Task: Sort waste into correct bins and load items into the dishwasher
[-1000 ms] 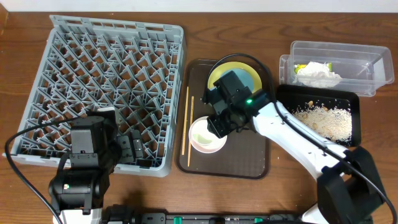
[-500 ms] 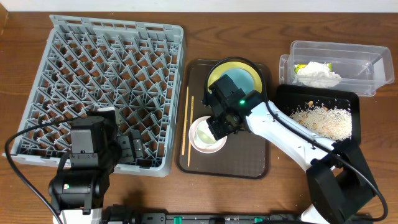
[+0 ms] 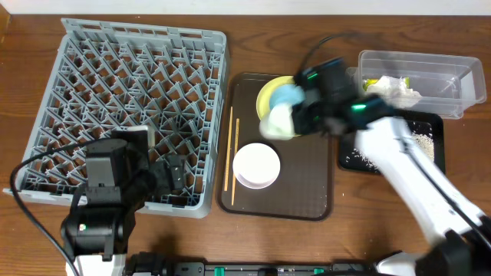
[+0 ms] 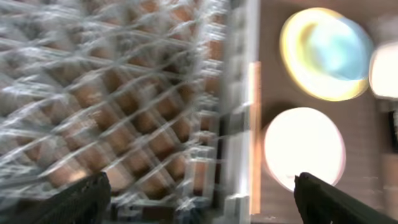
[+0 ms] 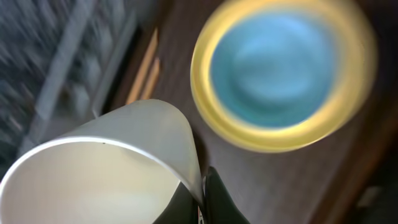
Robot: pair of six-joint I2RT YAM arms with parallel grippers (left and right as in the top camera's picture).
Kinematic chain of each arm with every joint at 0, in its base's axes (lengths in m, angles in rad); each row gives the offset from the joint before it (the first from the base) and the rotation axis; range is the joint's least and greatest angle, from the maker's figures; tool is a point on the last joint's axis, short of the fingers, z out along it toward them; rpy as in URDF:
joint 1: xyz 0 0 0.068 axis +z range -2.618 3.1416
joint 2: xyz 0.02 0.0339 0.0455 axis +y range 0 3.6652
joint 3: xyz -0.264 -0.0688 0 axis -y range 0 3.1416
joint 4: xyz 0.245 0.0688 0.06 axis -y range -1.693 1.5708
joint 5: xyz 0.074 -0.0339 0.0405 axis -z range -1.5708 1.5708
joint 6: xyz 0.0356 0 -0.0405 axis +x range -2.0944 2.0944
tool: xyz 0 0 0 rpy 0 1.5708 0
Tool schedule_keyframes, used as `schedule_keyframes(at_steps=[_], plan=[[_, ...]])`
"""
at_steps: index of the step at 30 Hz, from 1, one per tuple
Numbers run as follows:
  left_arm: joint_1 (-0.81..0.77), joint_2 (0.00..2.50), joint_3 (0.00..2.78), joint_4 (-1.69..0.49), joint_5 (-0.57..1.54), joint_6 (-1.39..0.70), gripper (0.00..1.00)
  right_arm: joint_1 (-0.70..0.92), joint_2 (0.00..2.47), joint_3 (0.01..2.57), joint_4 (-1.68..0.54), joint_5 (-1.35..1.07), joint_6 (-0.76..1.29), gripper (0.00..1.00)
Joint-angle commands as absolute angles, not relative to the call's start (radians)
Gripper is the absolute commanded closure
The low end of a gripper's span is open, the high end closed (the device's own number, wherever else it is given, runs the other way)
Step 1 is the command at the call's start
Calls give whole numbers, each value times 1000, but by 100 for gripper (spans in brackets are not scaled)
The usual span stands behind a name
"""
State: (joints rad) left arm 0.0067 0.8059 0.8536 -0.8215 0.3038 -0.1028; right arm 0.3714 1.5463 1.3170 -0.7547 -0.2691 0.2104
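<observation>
My right arm (image 3: pixel 406 162) is a smear overhead and hides part of the black tray (image 3: pixel 436 130). The pale bowl (image 5: pixel 106 168) in my right fingers (image 5: pixel 214 202) is cut off below. The left wrist view blurs the rack (image 4: pixel 112 93) and crops my left fingers (image 4: pixel 74 199).

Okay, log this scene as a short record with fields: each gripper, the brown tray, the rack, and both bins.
Left gripper: open, empty, over the near edge of the grey rack
Right gripper: shut on the rim of the held white bowl, above the brown tray
Brown tray: yellow plate with the blue bowl in it, second white bowl, two chopsticks
Grey rack: no dishes
Clear tub: napkin, wrapper
Black tray: crumbs, partly hidden by the right arm
</observation>
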Motion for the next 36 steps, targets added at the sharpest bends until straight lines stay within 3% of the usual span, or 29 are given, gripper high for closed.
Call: schedule_keyframes(at_steps=[1,8,14,24,27,36], plan=[[12,867,871,-757,575,-183,6,305,1542,1325,-750,-542,245,99],[12,1049,871,-507,1090,-205,6,298,1595,1325,-654,-988,200,99],[10,1209,871,-253,1440,-274,5,332,1635,1325,-521,-1203,210,99],[-88,1277,871,4,1458,-424,6,379,1641,1325,-471,-1246,213,99],[-125,1277,871,149,1458,-555,6,379,1641,1325,-471,-1246,213,99],[-199,1277,871,268,1459,-660,16,379,1641,1325,-455,-1246,213,99]])
